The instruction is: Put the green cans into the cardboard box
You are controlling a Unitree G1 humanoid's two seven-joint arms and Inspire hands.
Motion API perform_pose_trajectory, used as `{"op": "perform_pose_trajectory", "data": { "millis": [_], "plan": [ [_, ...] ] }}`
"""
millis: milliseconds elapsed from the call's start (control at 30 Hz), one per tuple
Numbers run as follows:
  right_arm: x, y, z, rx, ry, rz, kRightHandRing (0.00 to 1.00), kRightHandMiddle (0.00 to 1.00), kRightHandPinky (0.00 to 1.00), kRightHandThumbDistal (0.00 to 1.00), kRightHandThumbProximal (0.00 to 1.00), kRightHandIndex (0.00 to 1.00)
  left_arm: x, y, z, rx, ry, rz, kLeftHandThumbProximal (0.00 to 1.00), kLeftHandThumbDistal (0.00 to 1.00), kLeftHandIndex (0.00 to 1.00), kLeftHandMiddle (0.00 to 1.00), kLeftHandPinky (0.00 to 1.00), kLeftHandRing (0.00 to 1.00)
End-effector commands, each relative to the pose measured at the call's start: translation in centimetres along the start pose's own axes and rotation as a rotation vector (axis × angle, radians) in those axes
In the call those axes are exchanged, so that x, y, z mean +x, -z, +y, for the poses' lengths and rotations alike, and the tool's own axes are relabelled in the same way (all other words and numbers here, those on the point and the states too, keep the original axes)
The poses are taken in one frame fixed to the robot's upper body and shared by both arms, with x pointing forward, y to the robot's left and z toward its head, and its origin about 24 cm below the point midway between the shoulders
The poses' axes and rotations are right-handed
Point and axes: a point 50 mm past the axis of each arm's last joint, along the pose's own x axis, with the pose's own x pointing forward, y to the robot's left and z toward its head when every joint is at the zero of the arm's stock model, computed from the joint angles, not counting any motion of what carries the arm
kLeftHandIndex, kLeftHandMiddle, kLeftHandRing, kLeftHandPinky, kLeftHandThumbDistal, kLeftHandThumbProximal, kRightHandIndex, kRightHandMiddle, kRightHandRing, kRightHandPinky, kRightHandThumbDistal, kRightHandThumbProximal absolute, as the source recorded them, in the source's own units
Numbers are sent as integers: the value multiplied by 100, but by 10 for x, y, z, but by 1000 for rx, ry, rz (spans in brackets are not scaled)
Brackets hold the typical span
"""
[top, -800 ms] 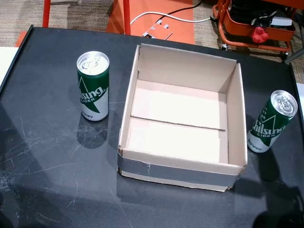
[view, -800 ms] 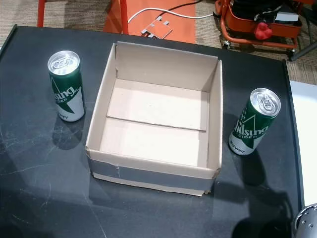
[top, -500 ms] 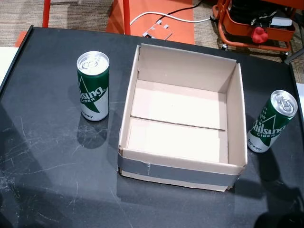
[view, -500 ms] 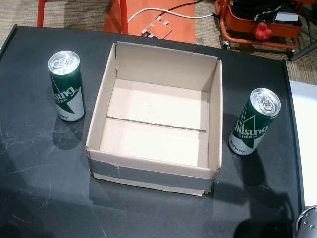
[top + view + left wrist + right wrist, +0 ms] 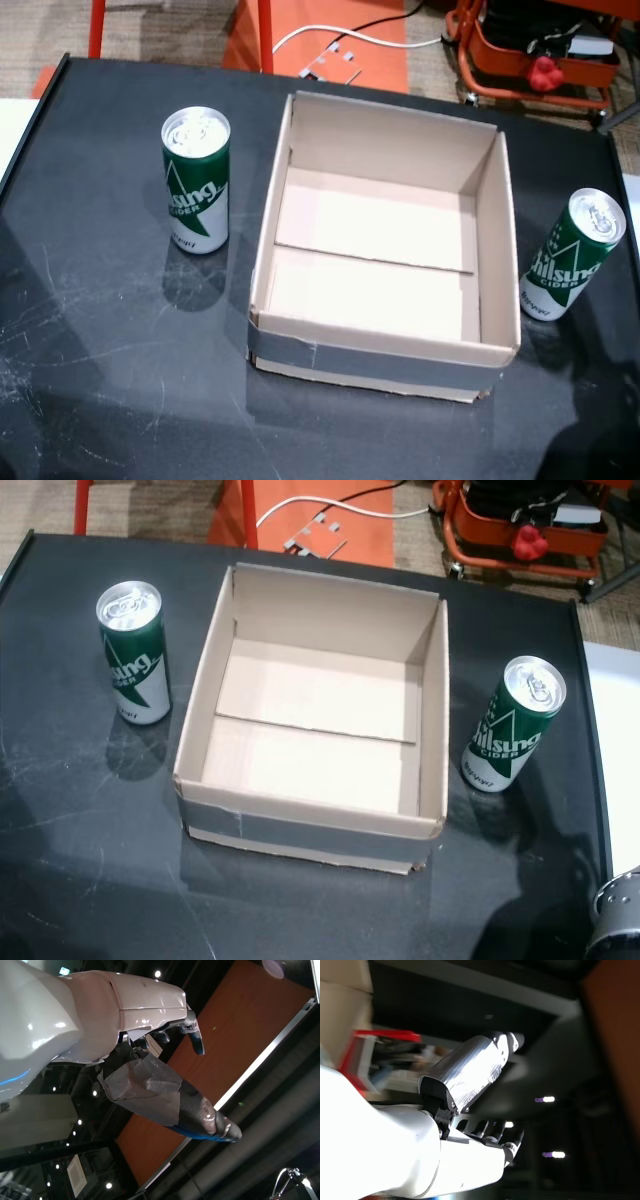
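Green cans stand upright on the tabletop, one either side of the empty cardboard box. Nothing is grasped yet: the left hand and right hand, fingers spread and empty, are well apart from them. Next, I judge, comes reaching for a can.
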Motion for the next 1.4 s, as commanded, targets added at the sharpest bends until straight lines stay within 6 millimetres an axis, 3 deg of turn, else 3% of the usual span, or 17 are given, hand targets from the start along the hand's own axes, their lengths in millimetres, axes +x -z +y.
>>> {"op": "perform_pose_trajectory", "data": {
  "millis": [0, 100, 333, 533, 633, 833, 1000, 1167, 1267, 1367],
  "plan": [
    [2, 0, -2, -42, -3, 26, 87, 89, 90, 100, 51, 89, 0, -3, 0, -1, -7, 0, 36, 95, 81, 88, 75, 93],
    [5, 1, 2, -63, -9, 40, 85, 86, 90, 100, 53, 85, -1, -4, 2, 4, -14, 6, 36, 99, 81, 88, 74, 93],
    [8, -4, 5, -118, -58, 36, 85, 87, 89, 100, 51, 85, -3, -8, 5, -11, -42, 2, 29, 100, 80, 87, 72, 91],
    [9, -8, 6, -172, -83, 38, 85, 85, 90, 100, 56, 84, -4, -9, 7, -26, -55, 8, 33, 100, 79, 86, 71, 89],
    [8, -8, 7, -171, -102, 51, 86, 86, 91, 100, 54, 85, -4, -10, 5, -8, -63, 10, 38, 94, 80, 87, 71, 89],
    [4, -6, 8, -170, -146, 98, 86, 87, 92, 100, 56, 86, -2, -11, 3, -22, -71, 7, 33, 96, 80, 86, 70, 89],
    [-3, -2, 10, -190, -202, 177, 86, 86, 92, 100, 58, 86, -1, -11, 3, -22, -64, -6, 34, 90, 82, 87, 73, 91],
    [-8, -1, 12, -235, -266, 236, 85, 86, 91, 100, 60, 84, -2, -11, 4, -25, -83, -9, 36, 98, 80, 86, 72, 90],
    [-11, -1, 12, -251, -279, 258, 84, 86, 90, 100, 59, 83, -2, -11, 5, -26, -87, -6, 36, 90, 80, 85, 72, 90],
    [-15, -1, 12, -257, -280, 273, 83, 86, 90, 100, 59, 83, -2, -11, 6, -31, -83, -6, 37, 97, 80, 85, 72, 90]
  ]
}}
